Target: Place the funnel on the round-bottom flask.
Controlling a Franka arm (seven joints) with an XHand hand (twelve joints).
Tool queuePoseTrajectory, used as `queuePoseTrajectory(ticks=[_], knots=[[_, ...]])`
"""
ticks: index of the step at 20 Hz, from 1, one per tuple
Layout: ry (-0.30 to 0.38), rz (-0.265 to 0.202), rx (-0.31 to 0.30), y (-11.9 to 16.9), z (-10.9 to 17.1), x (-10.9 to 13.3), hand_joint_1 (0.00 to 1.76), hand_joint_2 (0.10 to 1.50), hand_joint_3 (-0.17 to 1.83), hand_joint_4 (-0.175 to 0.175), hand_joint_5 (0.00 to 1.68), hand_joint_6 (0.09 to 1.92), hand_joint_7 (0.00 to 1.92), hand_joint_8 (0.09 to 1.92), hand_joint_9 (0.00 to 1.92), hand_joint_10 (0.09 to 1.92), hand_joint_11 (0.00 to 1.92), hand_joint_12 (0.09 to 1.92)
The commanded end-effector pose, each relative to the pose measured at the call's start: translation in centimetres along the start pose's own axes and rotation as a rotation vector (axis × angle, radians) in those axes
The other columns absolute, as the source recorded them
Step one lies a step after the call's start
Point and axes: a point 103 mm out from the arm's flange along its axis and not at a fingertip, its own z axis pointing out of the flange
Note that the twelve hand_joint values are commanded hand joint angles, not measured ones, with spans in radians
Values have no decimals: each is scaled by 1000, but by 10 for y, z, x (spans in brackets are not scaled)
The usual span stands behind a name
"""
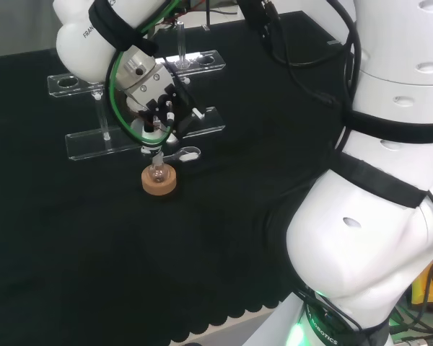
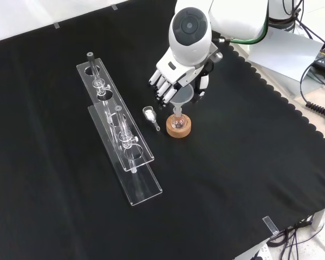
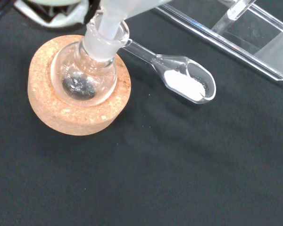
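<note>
Funnel [image 2: 182, 97]: stem in the neck of the round-bottom flask [image 3: 87, 75].
Flask: on cork ring [image 3: 75, 115].
Hand [image 2: 176, 76]: fingers curled around the funnel's rim.
Glass scoop [image 3: 179, 77]: beside the ring, holding white powder.

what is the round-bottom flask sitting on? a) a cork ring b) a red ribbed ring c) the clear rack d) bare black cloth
a: the round-bottom flask rests in the hollow of a tan cork ring on the cloth, with the funnel stem entering its neck.
</note>
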Motion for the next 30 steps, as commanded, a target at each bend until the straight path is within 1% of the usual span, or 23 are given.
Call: queuePoseTrajectory(ticks=[1,5,8,10,12,13,14,15,18,22,24,26,28,30], knots=[[-5,-1,6,0,0,2,918,695,752,-14,694,844,530,692,940,491,567,1295],[-6,3,24,0,5,1,902,684,755,-14,662,848,498,706,893,512,505,1332],[4,5,59,-1,7,0,893,666,763,-22,554,817,442,725,828,551,443,1371],[19,8,75,-2,8,-1,876,647,769,-25,435,688,385,736,762,580,385,1406],[29,13,92,-3,8,-1,804,621,739,-28,270,394,249,732,626,627,304,1459],[22,16,94,-5,8,-1,758,613,708,-27,199,257,170,721,536,655,263,1489],[19,18,92,-6,8,-1,710,609,665,-24,148,157,96,692,439,685,217,1521],[15,21,89,-7,7,-1,673,611,622,-21,119,92,49,657,361,717,180,1546],[12,18,84,-11,4,-1,615,625,522,-15,75,87,4,465,167,801,94,1588],[15,7,56,-19,1,1,588,627,474,-13,59,87,0,375,99,834,60,1601],[21,5,29,-24,-3,-2,566,625,454,-13,56,87,0,356,86,842,50,1605],[27,2,-15,-30,-11,-6,545,623,440,-13,55,87,0,350,78,845,46,1607],[46,0,-66,-37,-18,-13,535,631,422,-14,63,87,0,379,87,851,45,1606],[69,5,-94,-42,-23,-24,542,654,395,-17,91,87,0,480,136,834,52,1601]])
